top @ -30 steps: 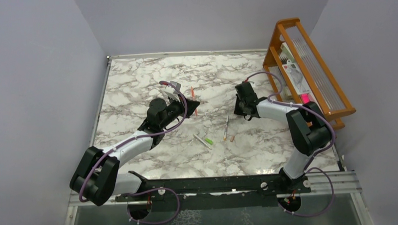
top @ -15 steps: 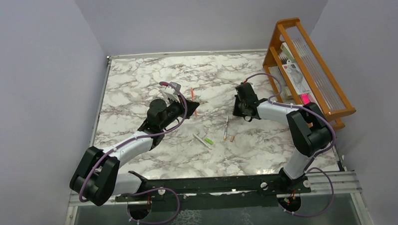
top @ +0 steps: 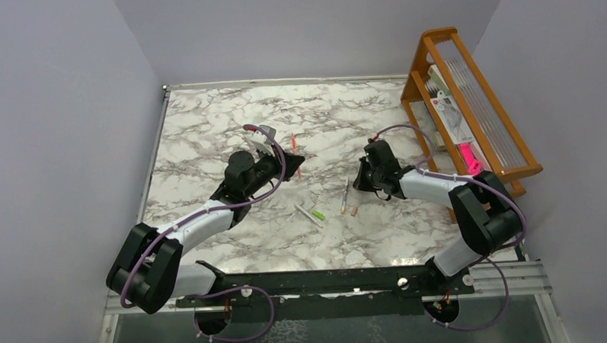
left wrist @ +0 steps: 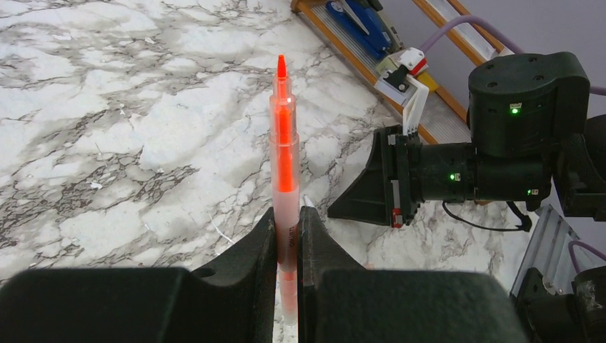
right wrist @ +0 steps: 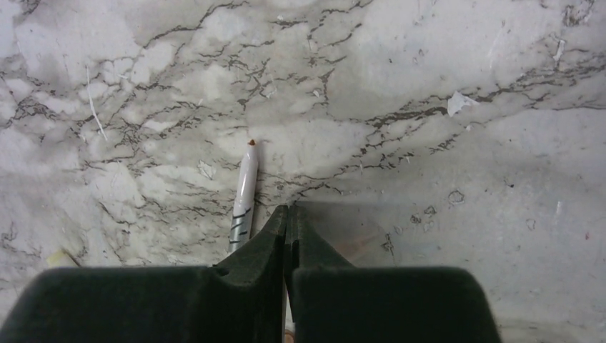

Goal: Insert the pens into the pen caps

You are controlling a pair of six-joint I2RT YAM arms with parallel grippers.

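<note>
My left gripper (top: 291, 161) is shut on the orange-red pen (top: 294, 150) and holds it above the table. In the left wrist view the pen (left wrist: 285, 153) stands up between the fingers (left wrist: 261, 239), tip pointing away. My right gripper (top: 359, 181) is shut and empty, low over the marble. A whitish pen (top: 345, 194) lies just left of it, and it also shows in the right wrist view (right wrist: 244, 193) beside the closed fingertips (right wrist: 277, 221). A tan cap (top: 354, 212) lies near that pen. Another whitish pen (top: 306, 212) lies beside a green cap (top: 319, 215).
An orange wooden rack (top: 473, 97) with papers stands at the table's right edge; it also shows in the left wrist view (left wrist: 343, 43). The right arm's wrist (left wrist: 500, 164) is to the right of the held pen. Grey walls enclose the marble table (top: 207, 129).
My right gripper has moved nearer, towards the whitish pen. The left arm and its orange-red pen have not moved.
</note>
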